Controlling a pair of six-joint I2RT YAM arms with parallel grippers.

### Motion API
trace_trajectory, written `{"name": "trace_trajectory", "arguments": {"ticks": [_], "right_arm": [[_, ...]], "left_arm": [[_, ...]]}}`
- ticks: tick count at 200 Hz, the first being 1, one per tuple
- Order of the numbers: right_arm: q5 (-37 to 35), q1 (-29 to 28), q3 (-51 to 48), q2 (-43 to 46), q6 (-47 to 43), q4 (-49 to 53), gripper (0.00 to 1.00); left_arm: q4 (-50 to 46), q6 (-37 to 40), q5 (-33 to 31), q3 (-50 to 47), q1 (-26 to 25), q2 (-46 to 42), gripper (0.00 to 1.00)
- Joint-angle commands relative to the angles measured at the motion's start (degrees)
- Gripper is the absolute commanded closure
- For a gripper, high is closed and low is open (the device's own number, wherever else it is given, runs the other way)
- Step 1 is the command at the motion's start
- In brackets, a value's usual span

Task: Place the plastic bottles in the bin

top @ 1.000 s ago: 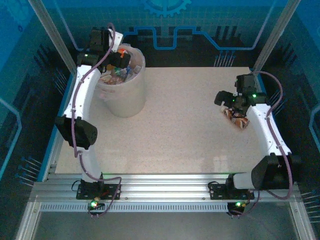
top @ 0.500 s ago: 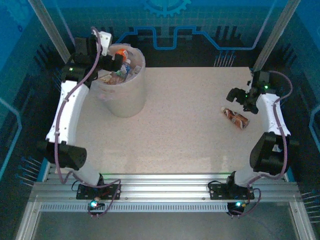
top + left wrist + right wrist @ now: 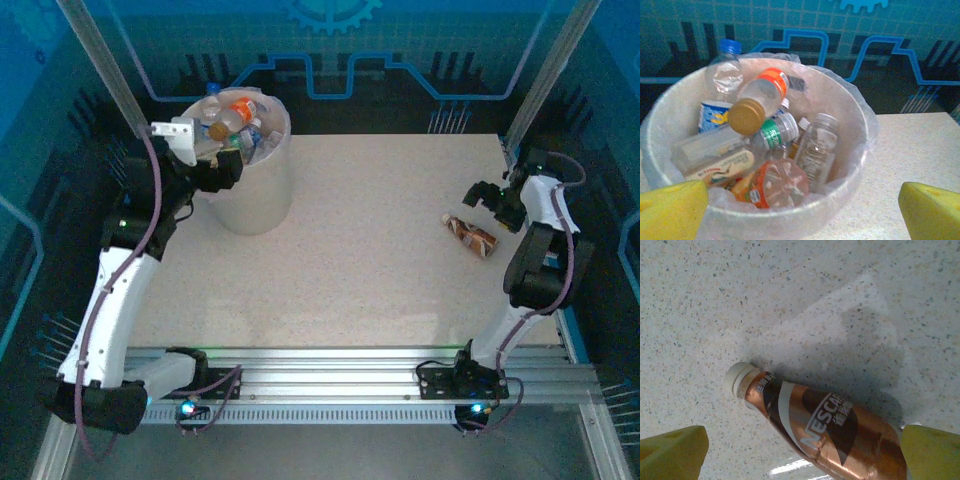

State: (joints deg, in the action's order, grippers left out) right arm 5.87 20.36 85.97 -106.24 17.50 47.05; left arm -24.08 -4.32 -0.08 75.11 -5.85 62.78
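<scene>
Well apart, brown bottle (image 3: 472, 236), crowded bin (image 3: 257, 198)

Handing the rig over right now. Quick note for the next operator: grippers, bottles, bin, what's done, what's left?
Left gripper: open, empty, hovering by the near-left rim of the large round translucent whitish bin.
Right gripper: open, empty, poised over the brown Nescafé-labelled plastic bottle with a white cap, not touching it.
The bin stands at the far left of the speckled beige table and holds a pile of mixed plastic bottles.
Done: every bottle in view but one is in the bin.
Left: the brown bottle lies on its side near the table's right edge. Probably a right-arm pick, then a carry to the bin.
</scene>
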Motion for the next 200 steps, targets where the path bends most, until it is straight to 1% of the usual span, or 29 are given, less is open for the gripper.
{"name": "trace_trajectory", "arguments": {"ticks": [1, 27, 55, 137, 200], "right_arm": [[2.83, 0.77, 2.35, -2.53, -1.46, -0.14, 0.0], [2.91, 1.07, 2.62, -4.74, -2.06, -0.73, 0.0], [3.52, 1.45, 3.4, -7.02, -2.77, -0.65, 0.0], [8.45, 1.57, 3.03, -10.09, -3.92, -1.44, 0.0], [11.95, 1.57, -1.92, -7.66, -2.52, -2.74, 0.0]], "left_arm": [[3.61, -7.09, 3.98, -4.81, -0.36, -3.15, 0.01], [4.55, -10.46, 4.95, -9.89, -0.4, -6.18, 0.01], [5.11, -12.26, 6.39, -12.37, -0.38, -7.67, 0.01], [6.8, -13.99, 9.12, -13.54, -0.39, -6.88, 0.01], [7.46, -14.44, 9.52, -13.68, -0.39, -6.28, 0.01]]}}
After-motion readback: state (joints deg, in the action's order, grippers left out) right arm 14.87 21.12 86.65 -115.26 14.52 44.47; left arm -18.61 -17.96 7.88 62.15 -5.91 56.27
